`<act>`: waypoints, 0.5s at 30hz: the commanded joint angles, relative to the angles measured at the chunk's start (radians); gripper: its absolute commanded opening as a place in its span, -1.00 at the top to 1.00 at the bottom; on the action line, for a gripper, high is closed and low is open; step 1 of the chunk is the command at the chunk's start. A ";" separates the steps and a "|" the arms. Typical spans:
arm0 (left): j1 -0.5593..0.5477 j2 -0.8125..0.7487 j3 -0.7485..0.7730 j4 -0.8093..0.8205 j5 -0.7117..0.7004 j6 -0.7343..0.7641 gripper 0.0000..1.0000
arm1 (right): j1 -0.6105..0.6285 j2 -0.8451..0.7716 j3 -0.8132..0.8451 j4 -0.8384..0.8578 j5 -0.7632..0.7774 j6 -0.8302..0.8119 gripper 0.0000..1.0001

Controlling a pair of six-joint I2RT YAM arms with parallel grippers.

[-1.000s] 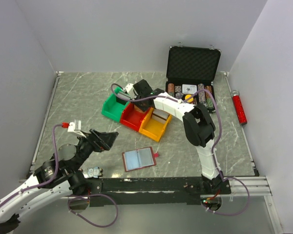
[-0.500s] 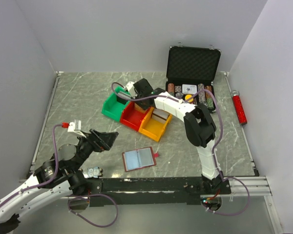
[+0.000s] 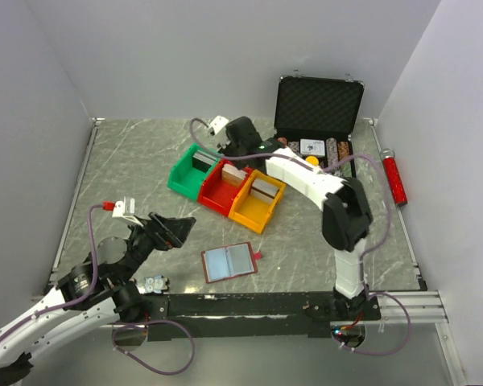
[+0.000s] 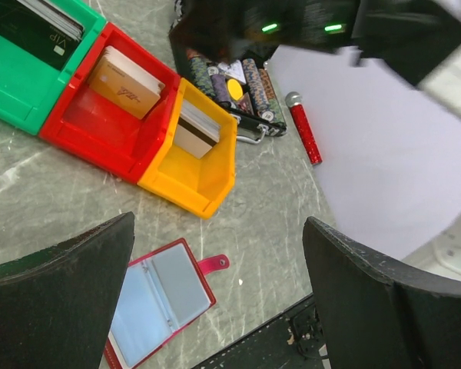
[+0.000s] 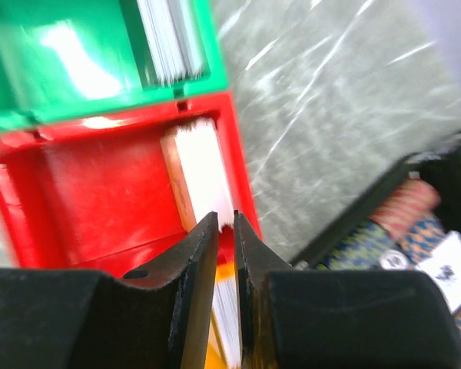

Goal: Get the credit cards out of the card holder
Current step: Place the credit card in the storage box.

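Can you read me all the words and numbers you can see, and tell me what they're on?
"VIP": on the dark card standing in the green bin, seen in the left wrist view.
Reddish mark on the tan deck in the red bin: too small to read.
Print on the white card in the chip case: too small and blurred to read.
The card holder shows no words.

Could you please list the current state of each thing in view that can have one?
card holder: open flat on the table, no cards visible inside.
chip case: lid up.
green bin: holds a card stack.
red bin: holds a deck.
yellow bin: holds a deck.
left gripper: fingers open, empty.
right gripper: fingers nearly shut, above the red bin.
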 commanded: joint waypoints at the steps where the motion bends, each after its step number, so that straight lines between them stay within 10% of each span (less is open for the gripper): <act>1: 0.001 0.043 0.001 0.049 0.024 0.010 -0.92 | 0.001 -0.271 -0.106 0.109 -0.008 0.105 0.56; 15: -0.002 0.342 -0.067 0.225 0.225 -0.074 -0.84 | 0.116 -0.731 -0.667 0.108 -0.156 0.567 0.38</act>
